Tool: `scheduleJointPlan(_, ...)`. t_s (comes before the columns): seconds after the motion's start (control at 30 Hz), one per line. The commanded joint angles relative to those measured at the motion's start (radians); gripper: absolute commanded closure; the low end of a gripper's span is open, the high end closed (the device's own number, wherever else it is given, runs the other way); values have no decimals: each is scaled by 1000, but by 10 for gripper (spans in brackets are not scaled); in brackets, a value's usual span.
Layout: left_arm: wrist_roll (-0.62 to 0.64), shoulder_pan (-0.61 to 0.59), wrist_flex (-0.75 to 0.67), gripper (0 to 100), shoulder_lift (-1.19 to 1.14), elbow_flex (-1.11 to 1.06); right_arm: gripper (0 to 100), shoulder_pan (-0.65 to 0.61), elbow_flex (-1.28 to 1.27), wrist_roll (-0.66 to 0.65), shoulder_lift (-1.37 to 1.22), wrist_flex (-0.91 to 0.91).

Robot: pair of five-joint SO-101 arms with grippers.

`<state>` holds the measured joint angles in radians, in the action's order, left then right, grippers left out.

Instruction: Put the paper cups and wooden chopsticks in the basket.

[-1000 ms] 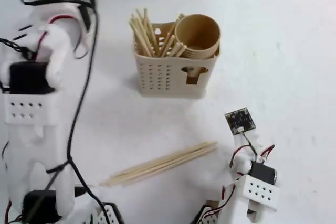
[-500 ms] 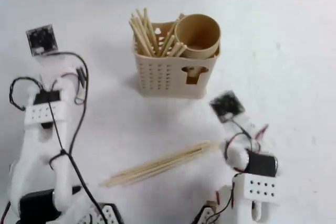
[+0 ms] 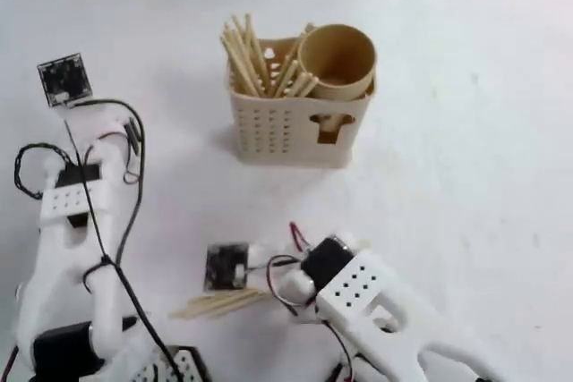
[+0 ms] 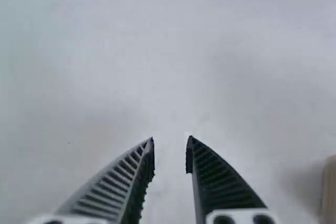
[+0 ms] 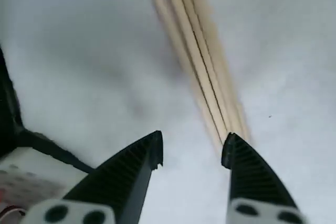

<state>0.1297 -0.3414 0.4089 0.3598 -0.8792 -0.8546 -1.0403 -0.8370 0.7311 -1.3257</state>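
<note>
Since the earlier frame, the right arm point(image 3: 358, 297) is swung left over the loose wooden chopsticks point(image 3: 219, 304); paper cups point(image 3: 338, 60) are seen in the basket point(image 3: 291, 127). At the left wrist, the left gripper point(image 4: 169, 153) is held narrowly open above the table point(image 4: 157, 51). At the right wrist, the right gripper point(image 5: 191, 148) is partly open, and the loose wooden chopsticks point(image 5: 194, 51) are ended just beside one fingertip point(image 5: 233, 148).

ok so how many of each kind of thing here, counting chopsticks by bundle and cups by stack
basket: 1
cup stack: 1
chopstick bundles: 2
arms: 2
total: 6
</note>
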Motion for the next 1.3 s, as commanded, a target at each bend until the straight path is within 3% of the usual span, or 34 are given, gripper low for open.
scheduleJointPlan(0.0,-11,-13,-21,880,25,9,807,-12,-2,-68,-5,13)
scheduleJointPlan(0.23,-11,-13,-21,880,25,11,807,-7,-26,-120,-33,87)
scheduleJointPlan(0.5,-11,-13,-21,880,25,11,808,1,17,-115,-303,209)
scheduleJointPlan(0.8,-11,-13,-21,880,27,11,808,151,287,-104,-564,213)
scheduleJointPlan(0.97,-11,-13,-21,880,27,12,808,214,393,-17,-657,266)
scheduleJointPlan(1.27,-11,-13,-43,880,27,11,808,246,356,9,-418,148)
